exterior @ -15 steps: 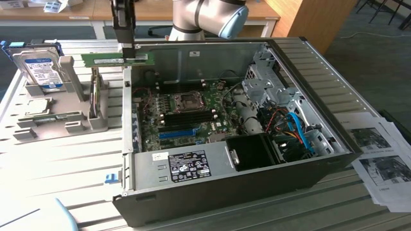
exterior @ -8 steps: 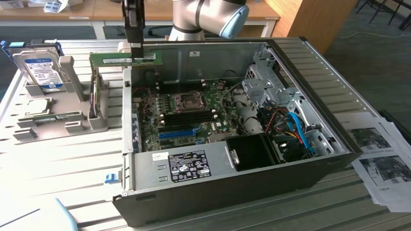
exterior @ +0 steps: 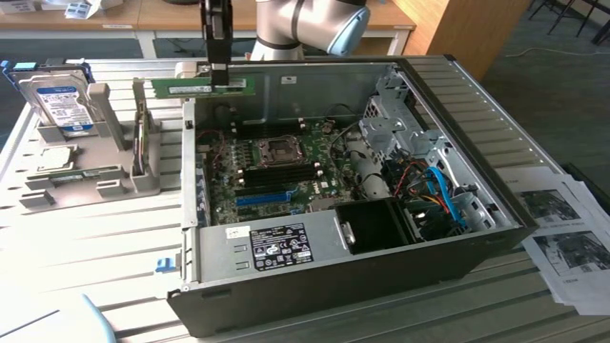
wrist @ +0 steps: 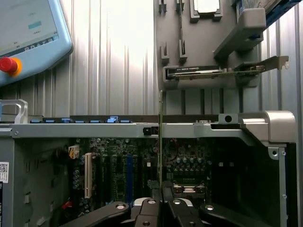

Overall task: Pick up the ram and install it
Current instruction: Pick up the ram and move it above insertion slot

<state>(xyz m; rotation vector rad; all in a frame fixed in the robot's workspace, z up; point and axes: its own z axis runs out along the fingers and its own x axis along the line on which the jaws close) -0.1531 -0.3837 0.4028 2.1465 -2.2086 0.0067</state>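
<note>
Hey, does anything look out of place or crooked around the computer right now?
Nothing stands out. The ram sits straight in the claw, which is shut on it above the open computer case. Nothing looks spilled or damaged.

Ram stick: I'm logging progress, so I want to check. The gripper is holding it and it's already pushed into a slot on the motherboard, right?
Not quite. The gripper is holding the ram stick, but it isn't in a slot. The exterior view shows it held in the air at the rim of the open computer case, well above the motherboard.
</note>
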